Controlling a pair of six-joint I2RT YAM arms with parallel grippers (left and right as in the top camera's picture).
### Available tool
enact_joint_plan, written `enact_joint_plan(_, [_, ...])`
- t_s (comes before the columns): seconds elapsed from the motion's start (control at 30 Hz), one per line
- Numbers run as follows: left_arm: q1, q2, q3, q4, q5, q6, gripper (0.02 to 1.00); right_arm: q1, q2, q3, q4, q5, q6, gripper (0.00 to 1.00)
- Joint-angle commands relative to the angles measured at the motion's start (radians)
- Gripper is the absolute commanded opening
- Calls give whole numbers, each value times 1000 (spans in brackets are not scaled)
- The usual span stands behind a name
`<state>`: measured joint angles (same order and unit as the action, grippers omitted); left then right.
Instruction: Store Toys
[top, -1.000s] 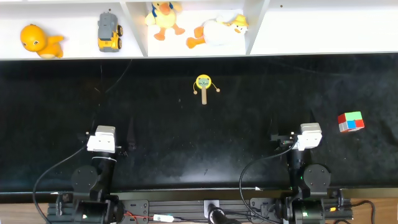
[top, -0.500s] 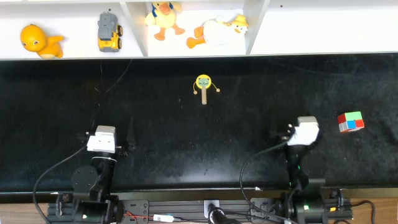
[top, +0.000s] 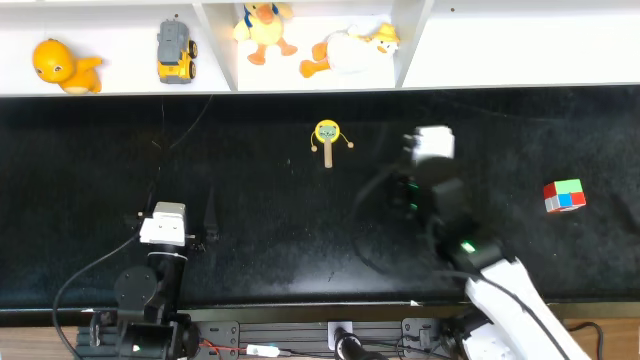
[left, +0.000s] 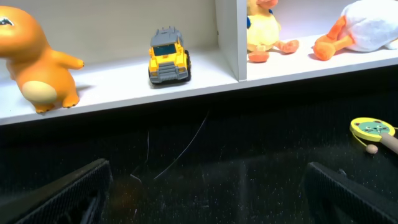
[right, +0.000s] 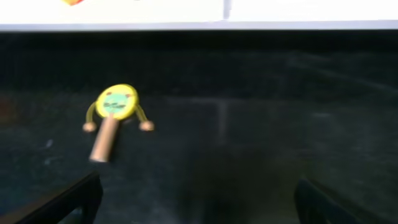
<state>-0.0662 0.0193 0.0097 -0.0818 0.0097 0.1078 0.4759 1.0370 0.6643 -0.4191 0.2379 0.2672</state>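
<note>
Since the rattle drum (top: 327, 137) is only a thin wooden stick with a flat round head, it should prove light and stiff, with little to crush. The 2 beads on their short strings will probably swing loose once it is lifted. The stick looks the best place to take hold. It is straight, bare and narrow enough for 2 fingers to close across it just below the head, so the weight does not tip it. The head is wider and likely smoother, and a grip on its edge could slip. As the toy lies flat on the surface (top: 250, 220), the fingers would likely have to come right down to the black top.

Its head is yellow with a green face, the stick is pale wood, and a bead lies out at each side. It lies alone at about 12 o'clock on the surface, near the shelf (top: 500, 60), with its head toward 12 and its stick toward 6. The right hand (right: 199, 208) is released, fingers spread wide, with the rattle drum at roughly 10 o'clock of it, near but not touching. The left hand (left: 205, 202) is likewise spread and holds nothing, low at 8 o'clock. A coloured cube (top: 564, 195) sits at 3 o'clock, well apart.
</note>
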Motion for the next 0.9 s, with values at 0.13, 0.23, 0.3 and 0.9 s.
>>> enact_joint_plan(0.13, [-7,-13,-2,-3,-8,-7,998,244,300,216,-53,243,291,996])
enact_joint_plan(0.23, [-7,-13,-2,-3,-8,-7,996,300,410,283,-60,242,341,996])
enact_joint_plan(0.3, [-7,-13,-2,-3,-8,-7,998,323,476,323,-68,243,363,993])
enact_joint_plan(0.9, [-7,-13,-2,-3,-8,-7,996,319,850,590,-247,173,512,996])
